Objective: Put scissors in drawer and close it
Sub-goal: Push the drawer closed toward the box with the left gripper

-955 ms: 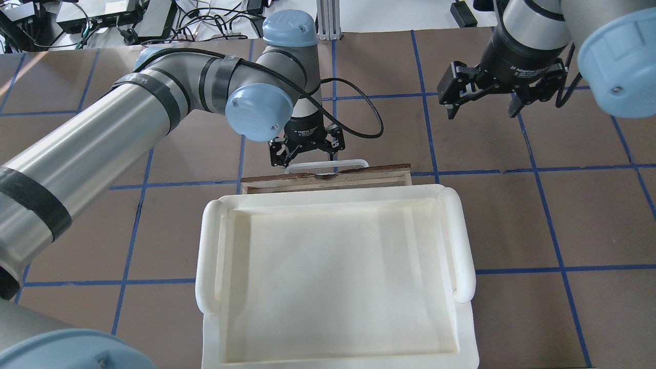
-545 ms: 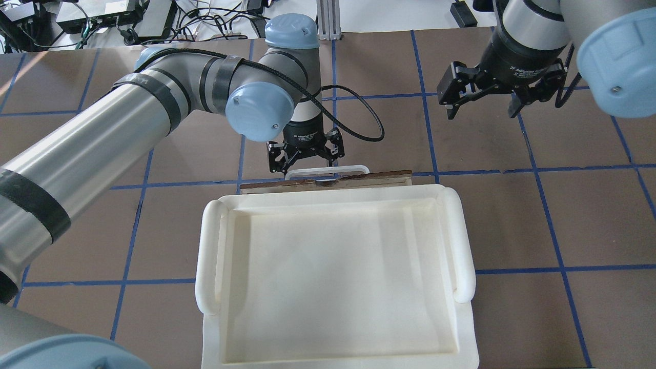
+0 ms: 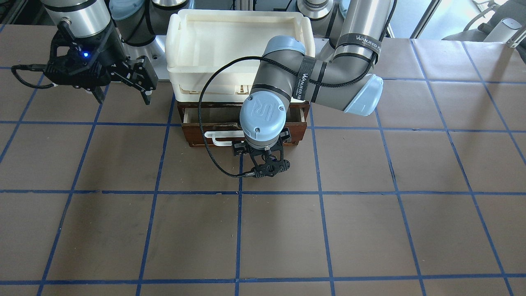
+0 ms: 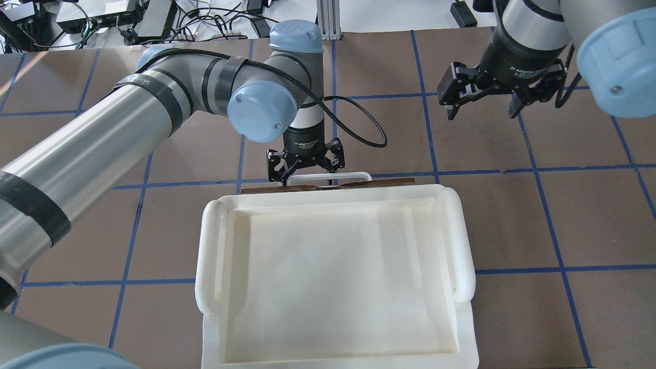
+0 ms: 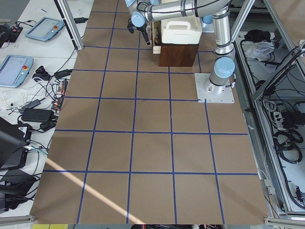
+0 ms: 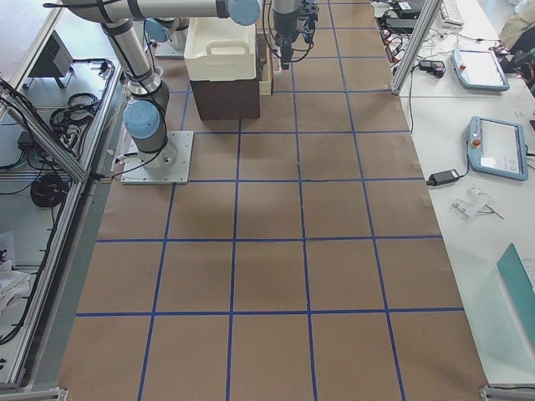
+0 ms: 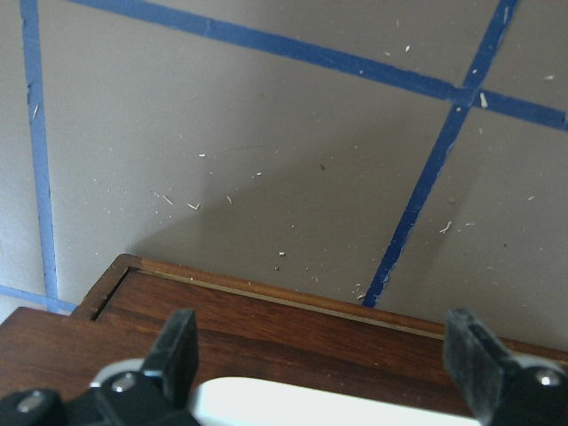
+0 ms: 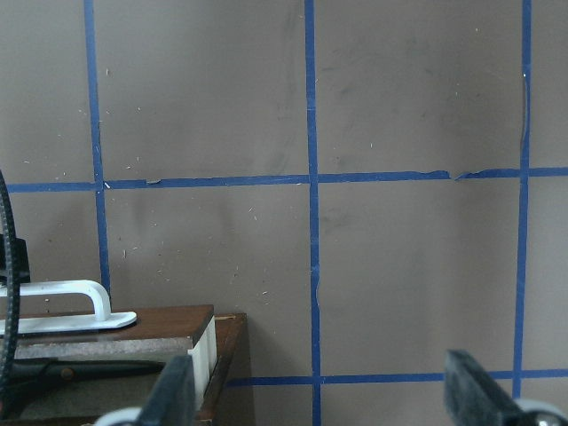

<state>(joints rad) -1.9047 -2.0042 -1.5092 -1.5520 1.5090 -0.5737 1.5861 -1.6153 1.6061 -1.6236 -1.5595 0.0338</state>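
Note:
The dark brown drawer (image 4: 389, 182) sticks out only a little from under the cream tray; its pale inside shows as a narrow strip (image 3: 205, 115). My left gripper (image 4: 306, 173) is open and low against the drawer front (image 7: 266, 324), its fingers on either side of one end of the white handle (image 7: 311, 404). A thin dark shape with an orange-red spot, apparently the scissors (image 8: 98, 366), lies in the drawer's gap; other views hide them. My right gripper (image 4: 482, 108) is open and empty, high off to the side.
The cream plastic tray (image 4: 464, 246) sits on top of the dark cabinet (image 3: 300, 129) that holds the drawer. A black cable (image 4: 369, 123) loops from my left wrist. Brown table paper with blue tape lines (image 3: 320, 230) lies all around.
My left gripper has moved toward the tray with the drawer front ahead of it. The drawer has slid in, and its visible strip has shrunk. The right arm has stayed put.

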